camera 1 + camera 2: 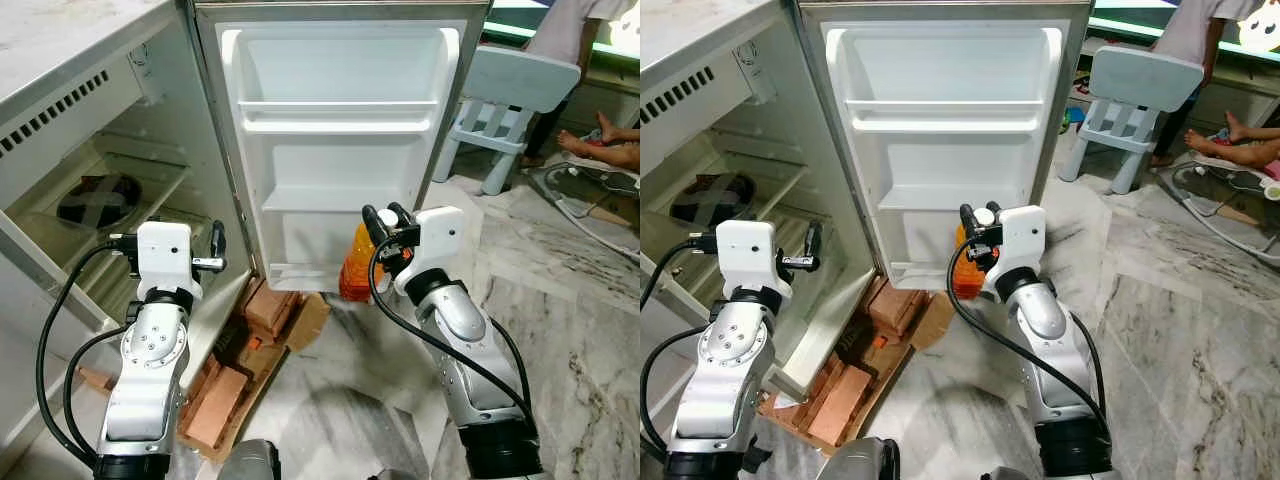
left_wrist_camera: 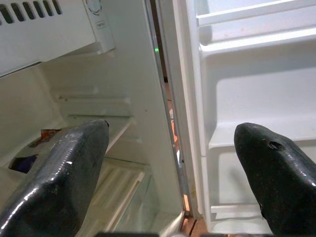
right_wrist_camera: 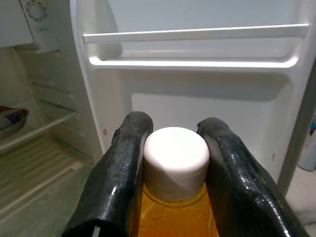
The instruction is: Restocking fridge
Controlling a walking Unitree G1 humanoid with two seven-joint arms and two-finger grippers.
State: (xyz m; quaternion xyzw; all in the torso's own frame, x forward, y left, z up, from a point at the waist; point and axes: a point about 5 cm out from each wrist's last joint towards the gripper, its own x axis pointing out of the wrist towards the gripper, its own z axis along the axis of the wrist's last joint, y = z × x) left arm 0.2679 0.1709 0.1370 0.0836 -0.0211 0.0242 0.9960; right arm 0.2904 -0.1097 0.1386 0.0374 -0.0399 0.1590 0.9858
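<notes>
**Bottle held at open fridge door**

Right hand pinching an orange bottle just under its white cap, one black finger on each side of the neck. Bottle hanging upright, low in front of the open fridge door, near the bottom door shelf and above the marble floor. Left hand spread wide and holding nothing, raised beside the edge of the fridge body.

Likely step: setting the bottle into a door shelf. Best done by keeping the bottle vertical, lifting it clear of the shelf's front lip, moving it inward until the base sits fully behind the rail, then lowering before letting go. Grip so high on the neck could let the heavy body swing; slow movement advised.

Outward from the hands: door with an upper door rail and bare shelves; fridge interior with a dark dish on an inside shelf; bricks and cardboard on the floor under the fridge.

Head views give the wider room: a pale blue chair, a person's legs on the floor, cables. Right wrist view gives the close grip on the cap and the thermostat dial. Left wrist view gives the hinge gap between door and body.
</notes>
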